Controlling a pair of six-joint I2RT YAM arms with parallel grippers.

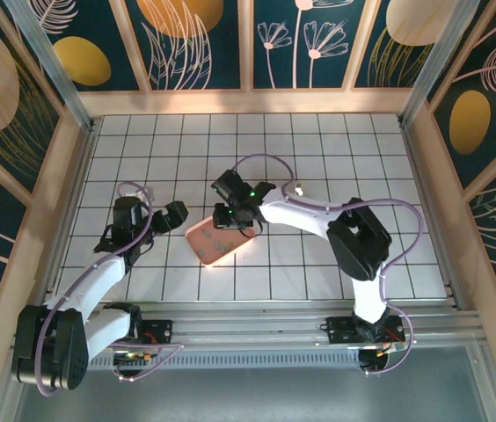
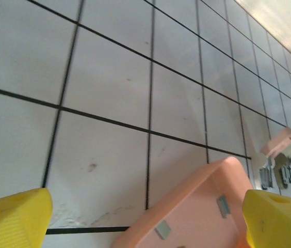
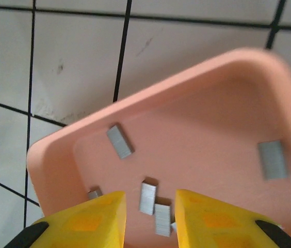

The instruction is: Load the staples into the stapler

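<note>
Though mostly bare, pink tray [image 3: 50,155] with staples [image 3: 119,141]

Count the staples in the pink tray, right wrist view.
6 staples: one upper left, one far right, three together at bottom centre, one of them mostly hidden, one half hidden at bottom left. The right tool may hide more.

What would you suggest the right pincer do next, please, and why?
Probably lower the right pincer a little and close on the staple strip lying between its fingertips. Its jaws stand slightly apart over the pink tray, gripping nothing, and the staples lie loose on the tray floor.
</note>
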